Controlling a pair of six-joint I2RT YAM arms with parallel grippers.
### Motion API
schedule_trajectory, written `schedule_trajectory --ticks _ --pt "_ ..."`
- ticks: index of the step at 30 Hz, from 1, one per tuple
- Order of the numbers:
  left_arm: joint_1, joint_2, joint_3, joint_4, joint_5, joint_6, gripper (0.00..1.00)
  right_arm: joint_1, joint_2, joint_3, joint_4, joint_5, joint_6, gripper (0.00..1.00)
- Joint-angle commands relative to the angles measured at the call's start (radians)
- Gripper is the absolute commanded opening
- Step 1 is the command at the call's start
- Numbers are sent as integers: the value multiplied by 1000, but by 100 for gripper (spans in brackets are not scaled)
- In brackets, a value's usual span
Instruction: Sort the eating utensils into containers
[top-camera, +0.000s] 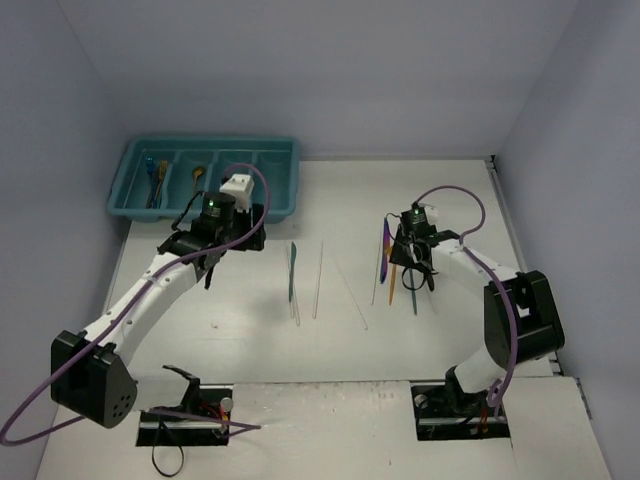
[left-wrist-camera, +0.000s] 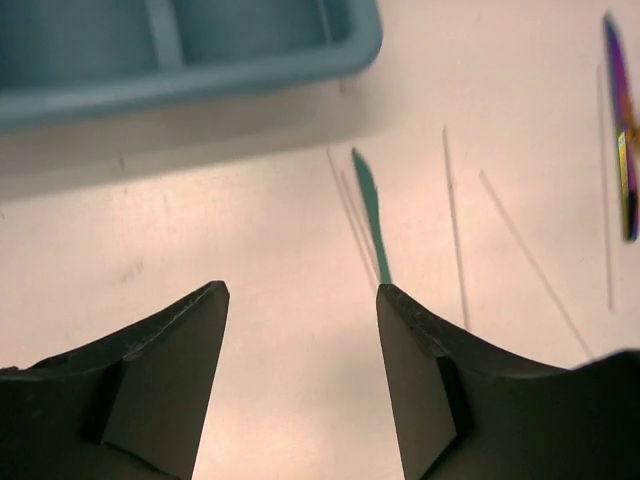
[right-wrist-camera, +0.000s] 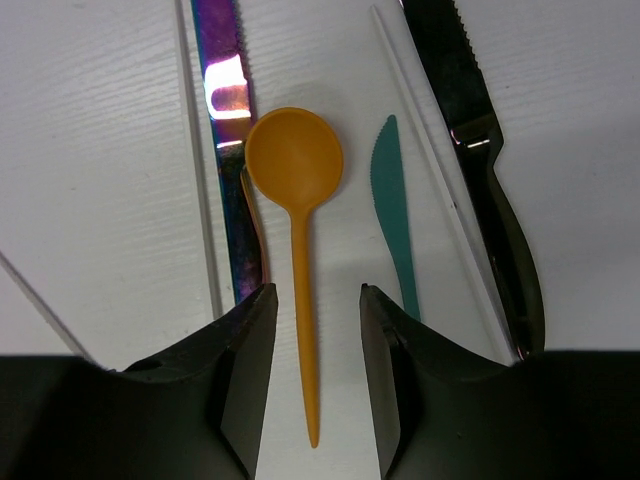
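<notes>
The right wrist view alone gives the detail. The right gripper (right-wrist-camera: 315, 300) hangs low over the white table (right-wrist-camera: 90, 150), its jaws drawn narrow astride the handle of an orange spoon (right-wrist-camera: 295, 160). A sliver of table shows on each side of the handle, so the fingers bracket it without pinching. The spoon's bowl lies just ahead of the fingertips. Outside the finger at the left of that view runs an iridescent purple knife (right-wrist-camera: 225, 90). Outside the other finger lie a small teal knife (right-wrist-camera: 392, 200) and, farther out, a black knife (right-wrist-camera: 480, 140). Pale sticks (right-wrist-camera: 200, 180) lie among them. From above, all this merges into one tight cluster, partly hidden by the wrist.

The left wrist view shows the left gripper (left-wrist-camera: 300, 295) with its jaws wide apart over bare table. A teal blade (left-wrist-camera: 370, 205) lies ahead of the finger at the right of that view, with thin sticks (left-wrist-camera: 455, 230) beside it. The near wall of the teal tray (left-wrist-camera: 200, 85) crosses well ahead of the jaws.

Only the top view shows the utensils in the tray. Its far-left compartment holds blue and dark utensils (top-camera: 152, 185), and the next one holds a gold piece (top-camera: 197, 175).
</notes>
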Motion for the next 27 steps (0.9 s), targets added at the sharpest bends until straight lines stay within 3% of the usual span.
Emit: schedule_trajectory --ticks 1,8,18,27 --pt "-19 -147 -117 7 1 -58 58 10 36 38 37 56 14 34" --pt "-38 -300 -240 -22 11 -103 58 24 104 25 65 67 24 31" --pt "-39 -303 -248 -45 28 -129 58 44 170 25 89 88 33 29" --pt "-147 -252 -155 -39 41 -171 58 46 57 1 87 115 41 0"
